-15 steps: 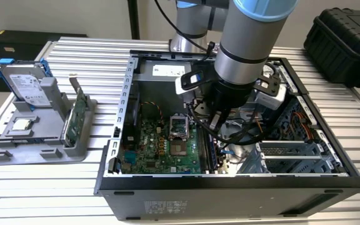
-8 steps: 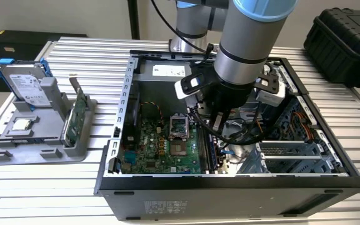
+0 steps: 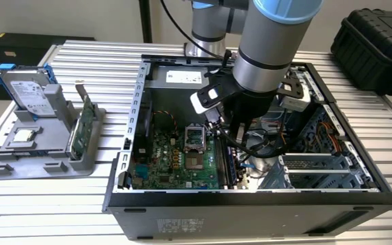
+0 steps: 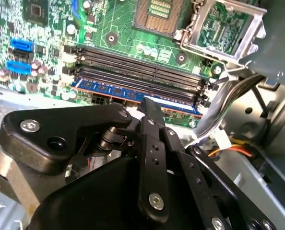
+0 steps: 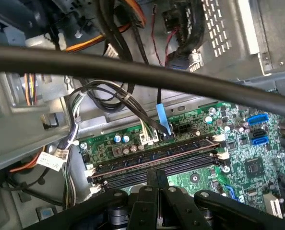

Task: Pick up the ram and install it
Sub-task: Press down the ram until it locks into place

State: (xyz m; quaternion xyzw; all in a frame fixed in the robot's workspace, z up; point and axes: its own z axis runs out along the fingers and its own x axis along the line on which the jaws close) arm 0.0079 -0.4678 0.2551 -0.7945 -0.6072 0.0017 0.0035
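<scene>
Black gripper [image 4: 149,108] linkage fills your foreground in both wrist views; its fingertips are pressed together, poised just above the ram [image 4: 133,93]. Note that the ram, a blue stick, sits lengthwise in the outermost of the motherboard's [image 4: 128,28] long slots. In the exterior view, the arm [image 3: 267,56] reaches steeply down into the open computer case [image 3: 250,196]. Observe that the case rests on a ribbed metal table [image 3: 59,204], beside a grey parts holder [image 3: 39,148].

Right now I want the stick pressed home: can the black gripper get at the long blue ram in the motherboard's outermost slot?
Probably yes: the gripper sits directly over the ram, with no cable crossing between them.
</scene>
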